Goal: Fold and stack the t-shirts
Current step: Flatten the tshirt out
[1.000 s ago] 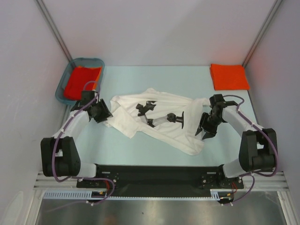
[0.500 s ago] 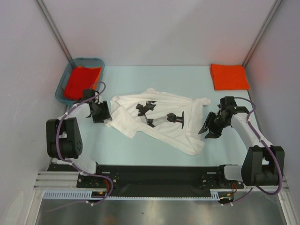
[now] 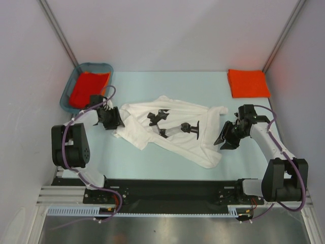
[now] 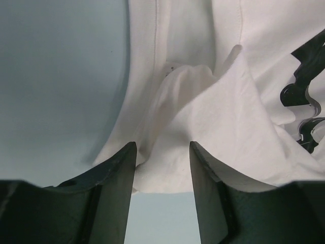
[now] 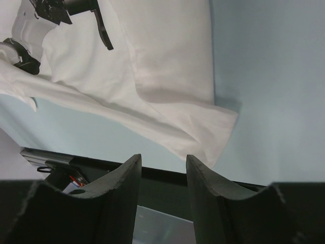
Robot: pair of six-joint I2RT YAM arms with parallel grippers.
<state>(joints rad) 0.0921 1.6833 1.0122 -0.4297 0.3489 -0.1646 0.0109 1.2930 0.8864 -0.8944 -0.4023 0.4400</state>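
Observation:
A white t-shirt (image 3: 172, 129) with a black print lies crumpled across the middle of the table. My left gripper (image 3: 116, 123) is open at the shirt's left edge; in the left wrist view the white cloth (image 4: 203, 132) bunches just ahead of the fingertips (image 4: 127, 157), with nothing between them. My right gripper (image 3: 222, 142) is open just right of the shirt's lower right corner (image 5: 203, 132), apart from it. A folded orange-red t-shirt (image 3: 248, 83) lies at the back right. Another orange-red t-shirt (image 3: 89, 87) fills the teal basket.
The teal plastic basket (image 3: 69, 89) stands at the back left beside the left wall. The black mounting rail (image 3: 162, 190) runs along the near table edge, and it also shows beyond the right fingers (image 5: 152, 175). Walls close in the sides and back.
The left gripper has shifted slightly along the shirt's left edge and its jaws have widened a little. The right arm shifted slightly to the right, its gripper rising a bit.

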